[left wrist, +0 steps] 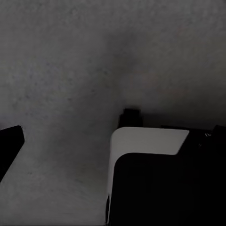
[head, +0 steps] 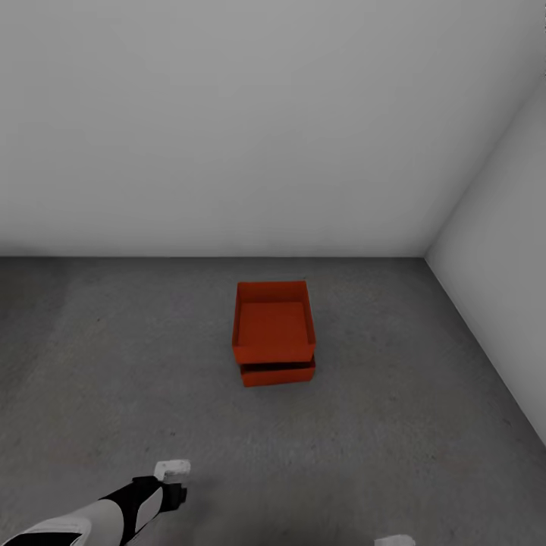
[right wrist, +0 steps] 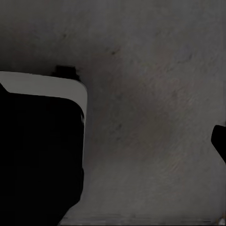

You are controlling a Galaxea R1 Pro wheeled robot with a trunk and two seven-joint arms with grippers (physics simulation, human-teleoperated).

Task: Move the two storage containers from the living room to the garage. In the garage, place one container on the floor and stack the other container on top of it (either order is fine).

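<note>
The two storage containers stand stacked on the dark grey concrete floor [head: 114, 356] of the garage, mid-room in the head view. The upper container [head: 273, 322] sits a little askew on the lower container [head: 277, 373], of which just the front wall shows. My left arm [head: 125, 506] hangs low at the near left, well short of the stack. My left gripper [left wrist: 117, 134] is open over bare concrete, one dark fingertip [left wrist: 10, 141] at the picture's edge. My right gripper [right wrist: 117, 141] is open too, one fingertip [right wrist: 219, 140] showing. Nothing is held.
A plain white back wall [head: 227, 129] runs behind the stack, and a white side wall [head: 508, 288] closes the right. The other, white-and-black finger of each gripper shows in its wrist view. Open concrete surrounds the stack.
</note>
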